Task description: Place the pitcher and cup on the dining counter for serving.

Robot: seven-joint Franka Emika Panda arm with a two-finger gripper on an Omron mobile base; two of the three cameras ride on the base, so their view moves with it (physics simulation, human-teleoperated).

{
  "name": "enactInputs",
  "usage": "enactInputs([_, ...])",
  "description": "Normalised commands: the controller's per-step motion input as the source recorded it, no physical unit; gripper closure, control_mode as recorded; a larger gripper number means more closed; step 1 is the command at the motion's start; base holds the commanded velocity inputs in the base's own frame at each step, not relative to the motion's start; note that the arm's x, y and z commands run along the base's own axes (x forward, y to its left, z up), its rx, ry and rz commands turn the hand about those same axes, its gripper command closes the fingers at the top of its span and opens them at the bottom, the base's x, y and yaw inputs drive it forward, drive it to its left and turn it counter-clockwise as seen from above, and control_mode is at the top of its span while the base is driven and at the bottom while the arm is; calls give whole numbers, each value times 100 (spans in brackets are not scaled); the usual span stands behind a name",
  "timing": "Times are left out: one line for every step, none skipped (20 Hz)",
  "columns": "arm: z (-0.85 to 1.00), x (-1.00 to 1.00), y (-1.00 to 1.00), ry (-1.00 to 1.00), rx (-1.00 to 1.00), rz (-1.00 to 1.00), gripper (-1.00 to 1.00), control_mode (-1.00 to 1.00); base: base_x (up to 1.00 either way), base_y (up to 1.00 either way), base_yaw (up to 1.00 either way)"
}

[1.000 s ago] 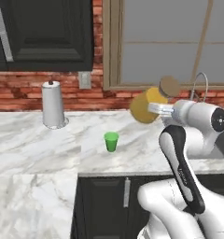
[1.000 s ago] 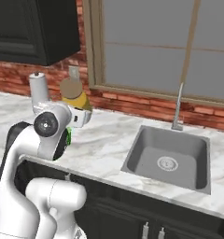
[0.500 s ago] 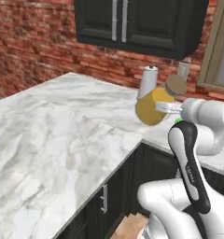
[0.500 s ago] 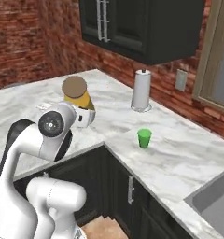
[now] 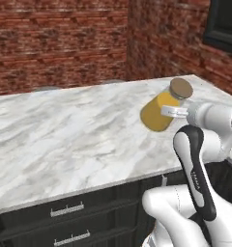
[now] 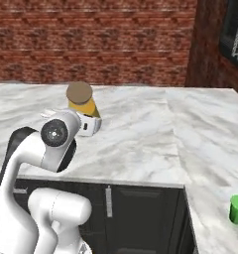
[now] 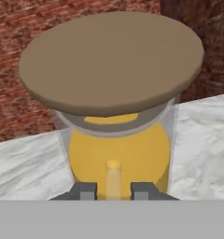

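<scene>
The pitcher [image 5: 158, 112], a clear carafe of orange liquid with a round brown cork lid, hangs tilted above a marble counter. My gripper [image 5: 174, 112] is shut on its handle below the lid. From the right base view the pitcher [image 6: 86, 104] leans away behind the gripper [image 6: 91, 124]. The hand view looks at the lid and orange body of the pitcher [image 7: 119, 154], with the gripper [image 7: 114, 189] closed on its handle. The small green cup [image 6: 236, 209] stands on the counter at the lower right, far from the gripper. The dining counter is in view ahead.
An L-shaped marble kitchen counter [image 5: 65, 135] runs along red brick walls [image 5: 60, 38] and turns a corner to the right [image 6: 210, 144]. Dark cabinets with drawer handles [image 5: 67, 210] sit below it. A dark wall cabinet [image 6: 235, 30] hangs at the upper right.
The whole picture has swung as the base turned: window, sink and paper-towel roll have left view, and a brick corner has come in. The pitcher stays in the gripper.
</scene>
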Motion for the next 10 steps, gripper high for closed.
enactInputs([0,0,0,0,0,0,100,100,-11,0,100])
enactInputs([0,0,0,0,0,0,100,100,-17,0,100])
enactInputs([0,0,0,0,0,0,100,100,-8,6,99])
enactInputs([0,0,0,0,0,0,100,100,0,0,59])
enactInputs([0,0,0,0,0,0,100,100,0,0,33])
enactInputs([0,0,0,0,0,0,100,100,6,0,15])
enactInputs([0,0,0,0,0,0,100,100,11,0,7])
enactInputs([0,0,0,0,0,0,100,100,10,0,5])
enactInputs([0,0,0,0,0,0,100,100,11,0,4])
enactInputs([0,0,0,0,0,0,100,100,7,0,3])
